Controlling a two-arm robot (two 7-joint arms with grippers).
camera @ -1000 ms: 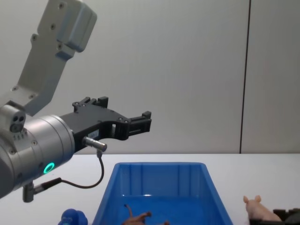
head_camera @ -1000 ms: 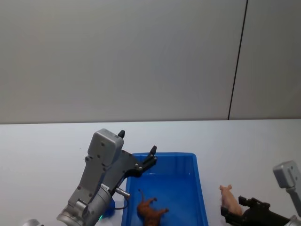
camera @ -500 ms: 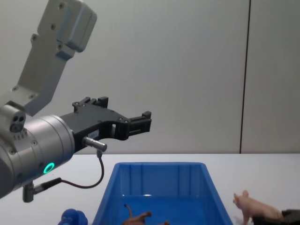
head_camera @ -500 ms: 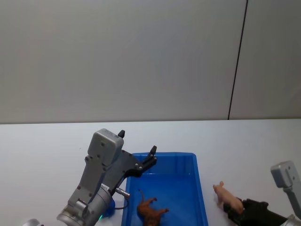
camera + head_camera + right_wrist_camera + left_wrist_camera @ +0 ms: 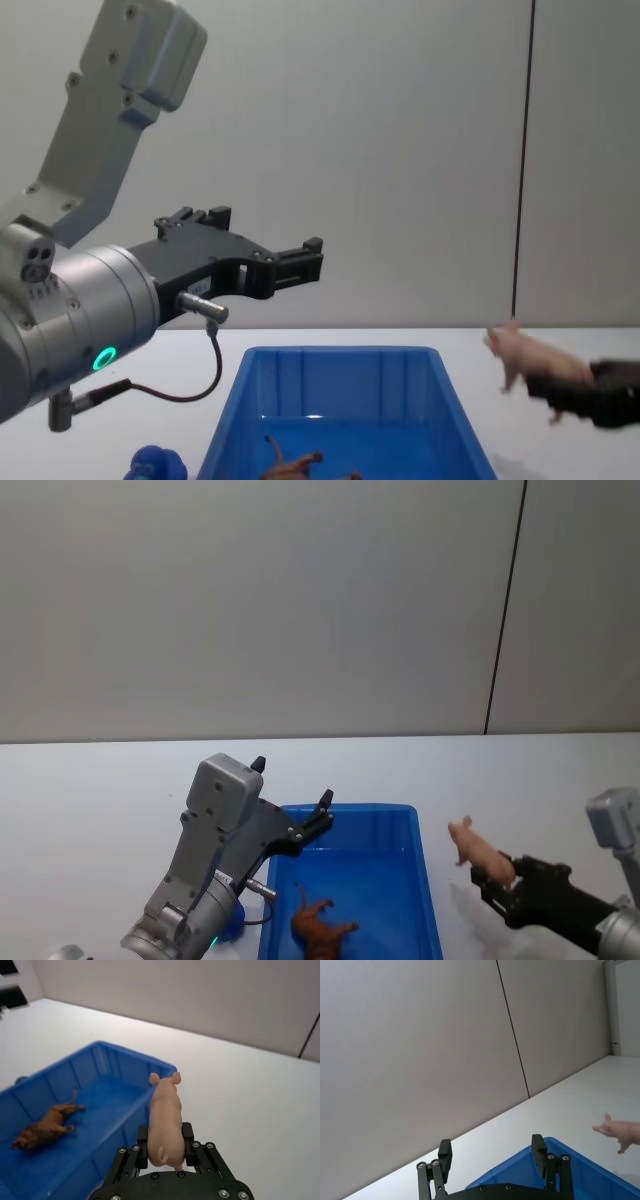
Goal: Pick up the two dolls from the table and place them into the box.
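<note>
right gripper (image 5: 493, 873) clamps pig (image 5: 473, 844), snout toward box (image 5: 350, 808)

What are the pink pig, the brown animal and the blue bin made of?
Blue bin: seemingly hard plastic, glossy, ribbed walls, light reflecting off its floor. Pink pig, raised in the right gripper beside it: likely moulded plastic, smooth, matte. Brown animal, lying in the bin: probably plastic too, rougher surface. Left gripper hovers open above the bin.

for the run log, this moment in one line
right end effector: gripping pig midair | lion: in bin | left end effector: open
</note>
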